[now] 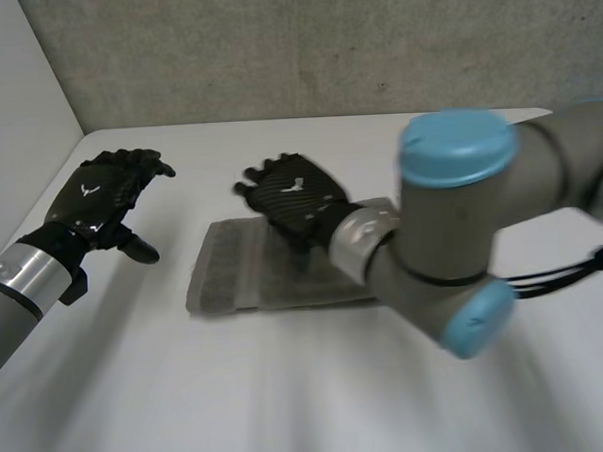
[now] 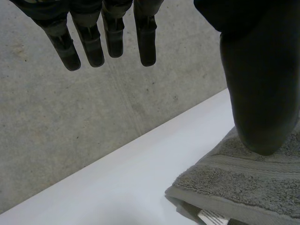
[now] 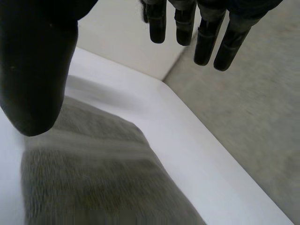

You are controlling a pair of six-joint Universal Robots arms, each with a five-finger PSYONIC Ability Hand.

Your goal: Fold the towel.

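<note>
Head view: towel lies flat on the white table, mid-table, a compact grey rectangle. Left hand hovers off the towel's left side, apart from it, fingers spread and relaxed, holding nothing. Right hand sits over the towel's far edge near its middle, fingers extended, empty; right arm crosses in front of the towel's right end and hides it.

Left wrist view: left hand wide, fingers straight, nothing between them and the thumb. Towel corner lies below the thumb. Edge looks layered, with a white label tucked under the top ply. Grey wall behind the table edge.

Right wrist view: right hand wide too, fingers straight, clear of the cloth. Towel is under the palm, with bare table beyond it.

Read: towel looks to have at least one fold in it, and neither hand grips it, so this is a gap between grasps. If another fold is wanted, next move needs both hands down on one short edge, pinching all the plies at the corners, then carrying that edge across. Risk: catching the top ply alone and peeling the fold open.
</note>
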